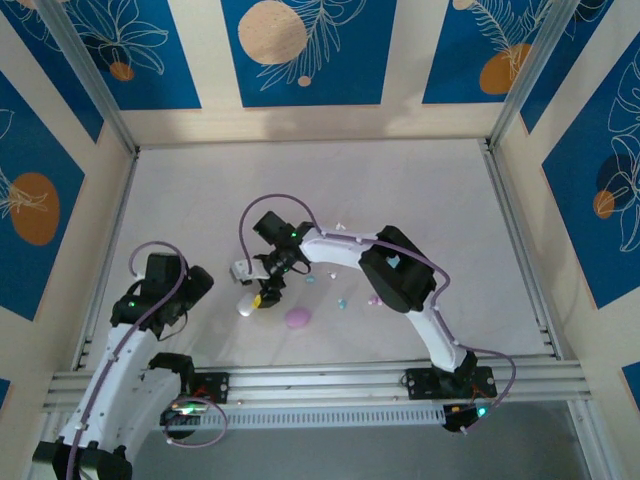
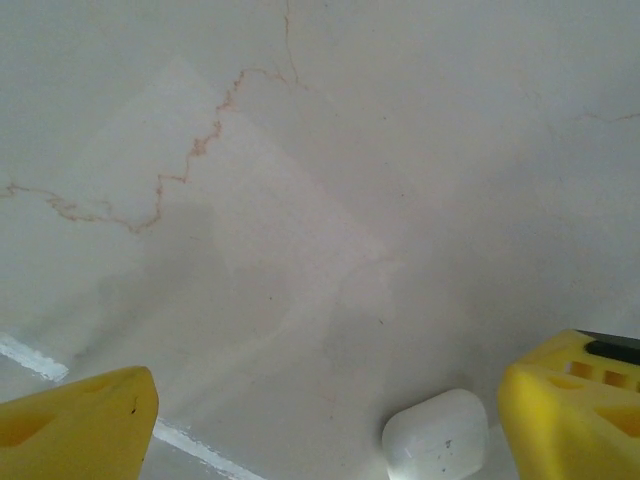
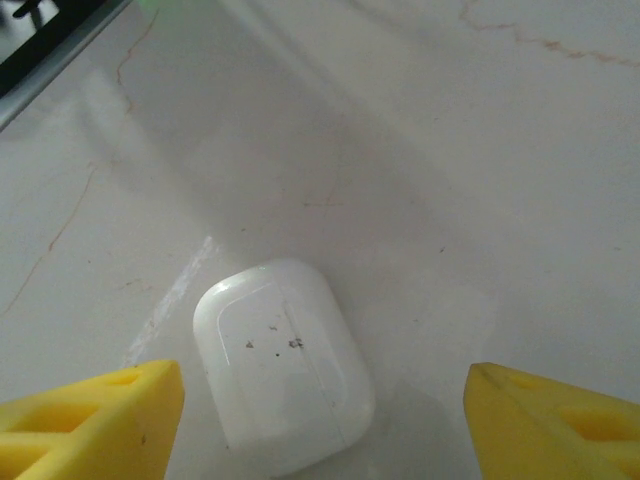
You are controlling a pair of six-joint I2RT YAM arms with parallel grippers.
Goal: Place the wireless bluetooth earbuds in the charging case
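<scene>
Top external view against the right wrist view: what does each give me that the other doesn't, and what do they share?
Top external adds the pink case and the small teal earbuds lying loose near it. Right wrist adds close detail: dark specks on the surface of the white case. Shared: that white case, closed, lying on the table, with the right gripper open above it.

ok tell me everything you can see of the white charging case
The white charging case is a glossy, rounded pebble of smooth plastic with a few dark specks on top. It looks closed and lies flat on the pale table, between the right gripper's open yellow fingers; neither seems to touch it.
</scene>
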